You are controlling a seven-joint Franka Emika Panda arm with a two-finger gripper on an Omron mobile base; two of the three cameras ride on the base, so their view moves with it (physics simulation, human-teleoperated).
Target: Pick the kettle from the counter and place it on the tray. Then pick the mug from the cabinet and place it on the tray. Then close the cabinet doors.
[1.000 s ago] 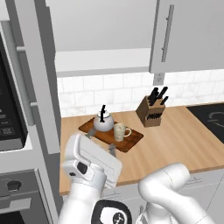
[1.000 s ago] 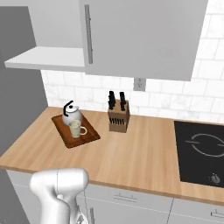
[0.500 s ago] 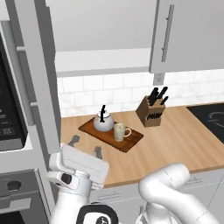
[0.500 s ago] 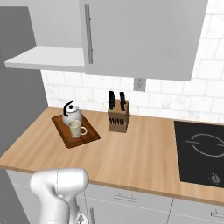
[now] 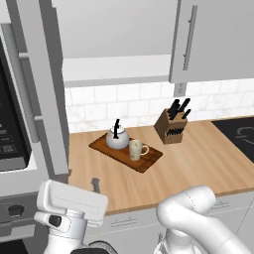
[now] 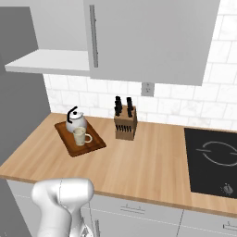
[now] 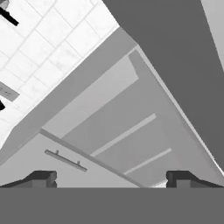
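Observation:
The silver-grey kettle (image 5: 117, 139) (image 6: 75, 122) and the beige mug (image 5: 135, 150) (image 6: 81, 136) both stand on the dark wooden tray (image 5: 149, 161) (image 6: 95, 144), which lies on the tan counter (image 5: 198, 158) (image 6: 139, 166). The cabinet's pale shelf (image 5: 114, 69) (image 6: 46, 62) is bare. Its right door (image 5: 213, 39) (image 6: 148, 37) is shut, while the left door (image 5: 44, 84) stands swung out. My gripper (image 5: 82, 179) (image 7: 111, 178) is open and empty, low at the counter's front left edge, below the swung-out door. In the hand view it looks up at grey cabinet panels.
A wooden knife block (image 5: 171, 128) (image 6: 125, 125) stands right of the tray by the tiled wall. A black cooktop (image 5: 240, 136) (image 6: 213, 159) lies at the counter's right end. A dark oven (image 5: 10, 129) sits in the grey column at far left.
My hand has sunk lower and moved left in the left base view, away from the tray. Kettle, mug and doors have not moved.

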